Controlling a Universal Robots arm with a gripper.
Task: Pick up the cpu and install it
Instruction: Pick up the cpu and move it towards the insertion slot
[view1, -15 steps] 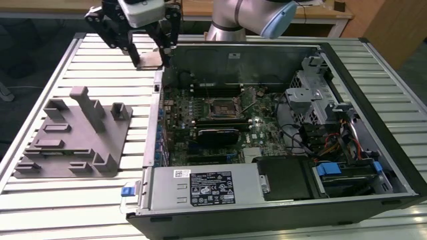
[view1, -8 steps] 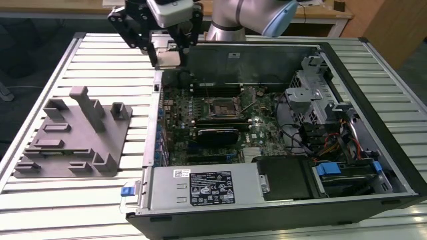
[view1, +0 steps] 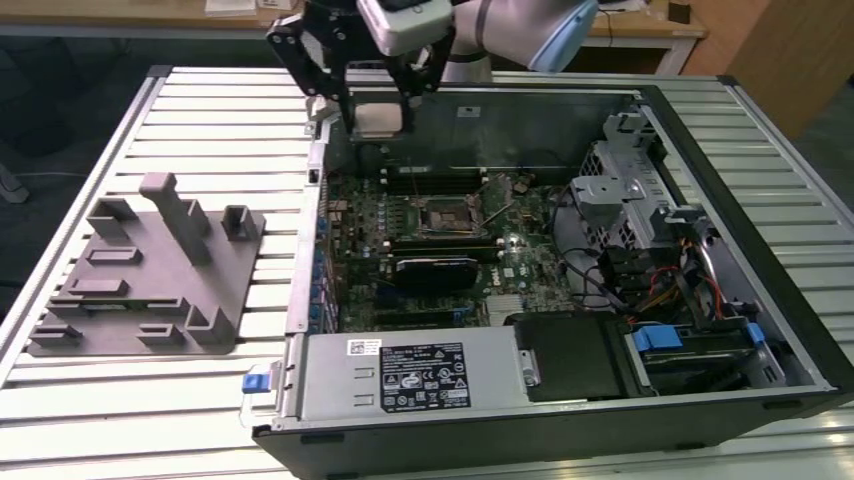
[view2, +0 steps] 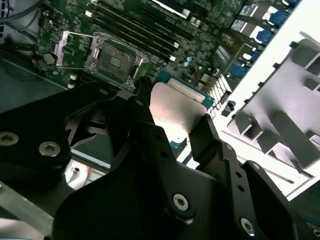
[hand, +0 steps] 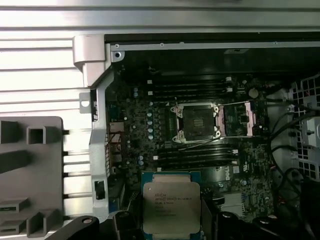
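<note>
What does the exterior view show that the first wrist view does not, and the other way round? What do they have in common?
The exterior view adds the arm above the case, the labelled power supply and the drive cage on the exterior view's right. The first wrist view adds the printed top face of the cpu and the load frame lying open beside the socket. Both show the cpu held in the gripper, the socket and the grey tray.

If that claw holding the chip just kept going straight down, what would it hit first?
Probably the green motherboard beside the open socket, not the socket itself: the gripper with its cpu hangs toward the exterior view's left of it. Depth is hard to judge.
</note>
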